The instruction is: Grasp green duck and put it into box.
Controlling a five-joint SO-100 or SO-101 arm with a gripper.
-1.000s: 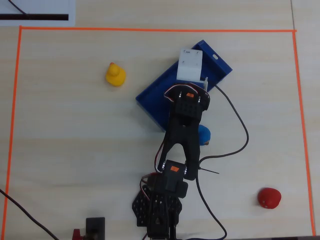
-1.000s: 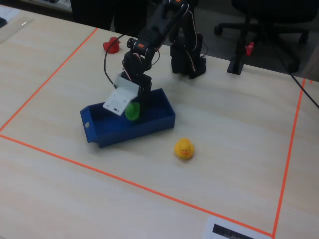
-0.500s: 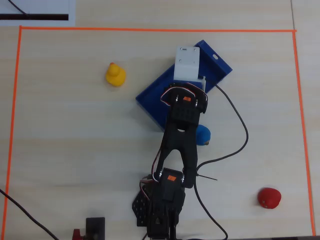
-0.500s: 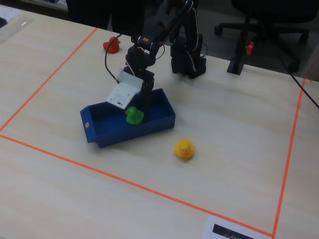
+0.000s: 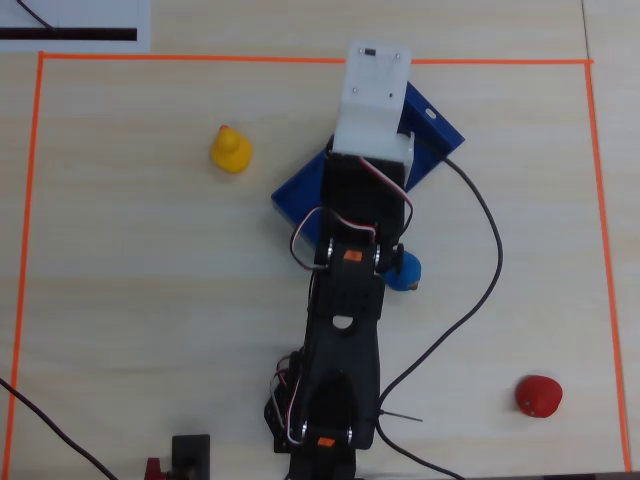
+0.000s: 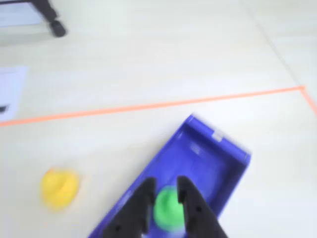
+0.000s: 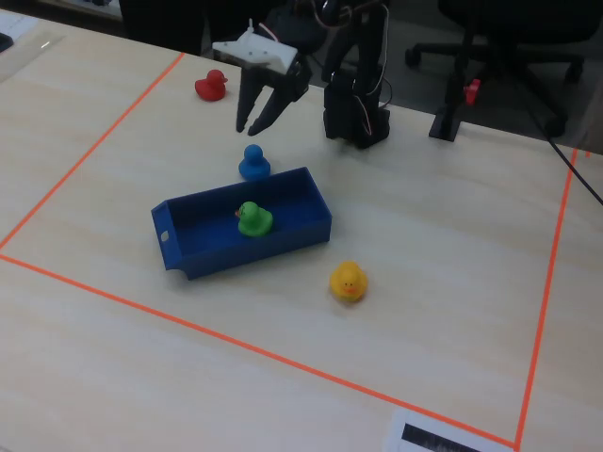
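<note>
The green duck (image 7: pixel 252 219) sits upright inside the blue box (image 7: pixel 283 240), near its middle. My gripper (image 7: pixel 252 127) is open and empty, raised well above the table behind the box. In the wrist view the black fingers (image 6: pixel 141 208) frame the green duck (image 6: pixel 167 210), which lies below them on the floor of the box (image 6: pixel 208 158). In the overhead view the arm and its white wrist mount (image 5: pixel 372 100) cover the gripper, the duck and most of the box (image 5: pixel 295 195).
A yellow duck (image 7: pixel 348 281) stands in front of the box on the right. A blue duck (image 7: pixel 253 163) stands just behind the box. A red duck (image 7: pixel 212 86) is at the far back. Orange tape (image 7: pixel 89 155) borders the work area. A black cable (image 5: pixel 490 250) trails across the table.
</note>
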